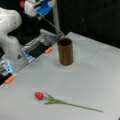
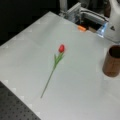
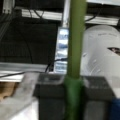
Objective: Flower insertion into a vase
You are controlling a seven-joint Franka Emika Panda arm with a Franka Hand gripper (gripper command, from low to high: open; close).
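Wrist view shows the dark fingers [image 3: 48, 97] clamped on a green stem [image 3: 76, 37], one on each side of a wrapped, thicker green part, with no gap showing. The stem runs straight up the picture from them, and the arm's white body [image 3: 100, 52] stands just to its right.

In a front view the gripper [image 1: 40, 14] hangs high at the top left, above the arm's white base (which fills the left edge). From it the thin stem slants down and to the right, and its far end reaches the back rim of the vase [image 1: 65, 51]. Whether that end is inside the dark mouth or only against the rim cannot be told.

The vase stands upright on the grey table [image 1: 95, 75], near its far edge. A red tulip [image 1: 39, 95] lies flat on the table, well apart from the vase, its head to the left and its stem trailing right.
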